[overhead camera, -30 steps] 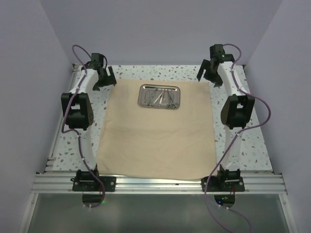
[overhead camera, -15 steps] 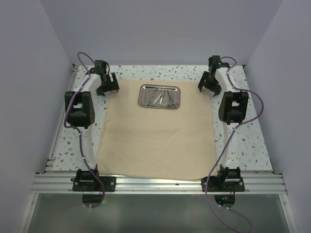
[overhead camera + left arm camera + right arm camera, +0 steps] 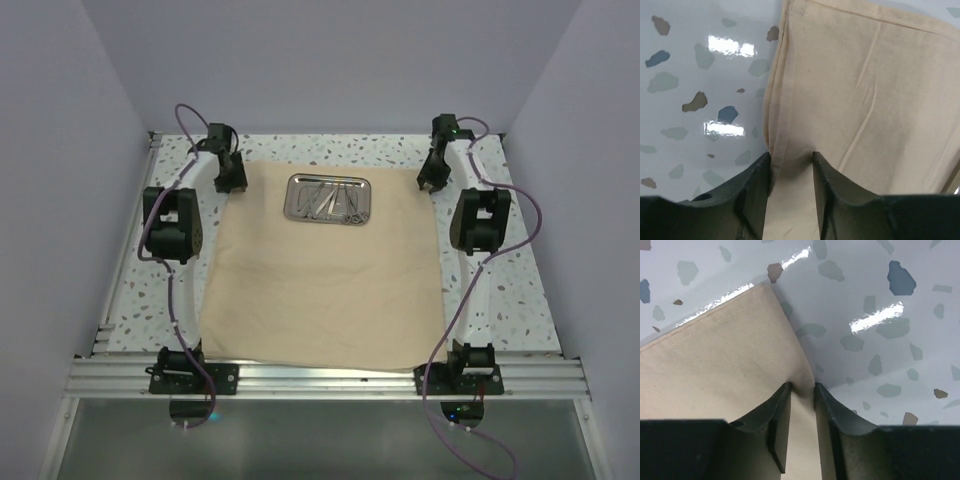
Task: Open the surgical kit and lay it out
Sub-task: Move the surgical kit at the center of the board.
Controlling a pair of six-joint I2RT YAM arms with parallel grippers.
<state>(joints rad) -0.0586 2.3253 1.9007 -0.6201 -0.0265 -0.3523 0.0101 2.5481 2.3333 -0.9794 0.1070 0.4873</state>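
We see the cloth wrap [image 3: 325, 275] spread open and flat on the speckled table [image 3: 520, 290]. It is a large beige rectangle with faint fold creases and a stitched hem, and its near edge reaches the aluminium rail [image 3: 330, 382] at the arm bases. The steel tray [image 3: 330, 176] is small, shiny and round-cornered. It sits on the far-centre part of the cloth, between the 2 grippers, and holds several slim silver instruments [image 3: 330, 202], which are too small for us to tell apart. The left gripper [image 3: 791, 157] is at the cloth's far left corner, its 2 fingers closing over the cloth beside the hem. The right gripper [image 3: 803, 386] is at the far right corner, its 2 fingers still closing on the tented cloth edge.
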